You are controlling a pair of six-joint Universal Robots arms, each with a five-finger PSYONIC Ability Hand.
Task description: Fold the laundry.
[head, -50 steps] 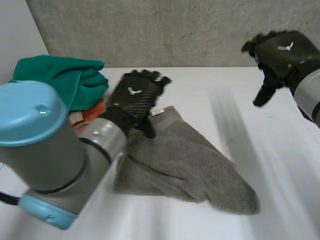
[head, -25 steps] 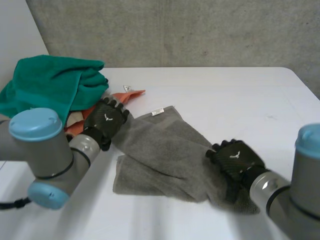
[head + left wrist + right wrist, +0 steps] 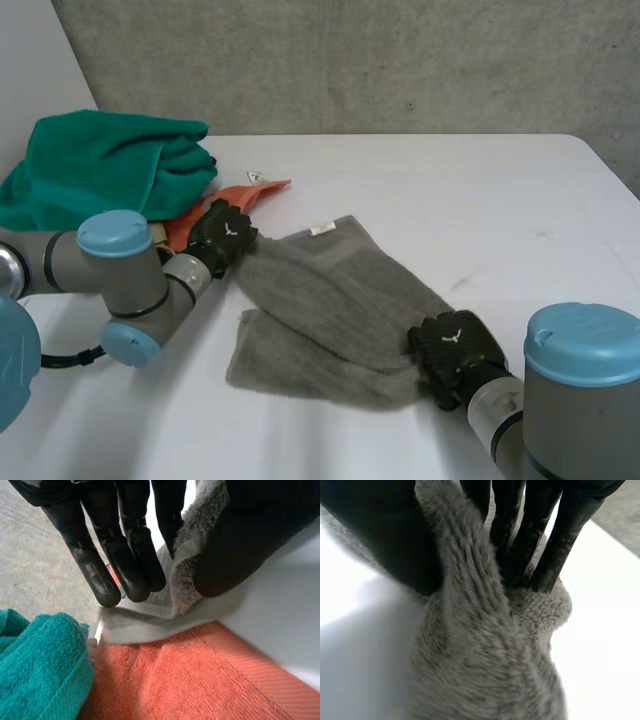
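Laundry lies across the left and middle of the white table point(image 3: 480, 190), with a concrete wall point(image 3: 350, 60) behind it. A grey towel point(image 3: 330, 310) sits crumpled near the middle, running from its far-left corner, close to a small white tag point(image 3: 321, 228) on the far edge, down to a bunched near-right end. The left hand point(image 3: 222, 235), at the end of the left arm point(image 3: 120, 275), is at that far-left corner, just beside an orange cloth point(image 3: 240, 194). In its wrist view the straight fingers point(image 3: 125, 555) and the thumb point(image 3: 235, 540) close on a raised flap of the grey towel point(image 3: 182, 575) and pinch its edge between them, while the flap's lower hem lies against the orange cloth point(image 3: 190, 675). A green towel point(image 3: 110, 165) is heaped at the table's far-left side, touching the orange cloth, and it shows beside that cloth under the left fingertips point(image 3: 35, 675). The right hand point(image 3: 455, 352), on the right arm point(image 3: 580, 400), is at the towel's near-right end. Its wrist view shows the fingers point(image 3: 540, 540) on one side and the thumb point(image 3: 385, 535) on the other, squeezing a thick ridge of the grey pile point(image 3: 470, 630) between them, with bare table point(image 3: 600, 630) just beside the bunched cloth.
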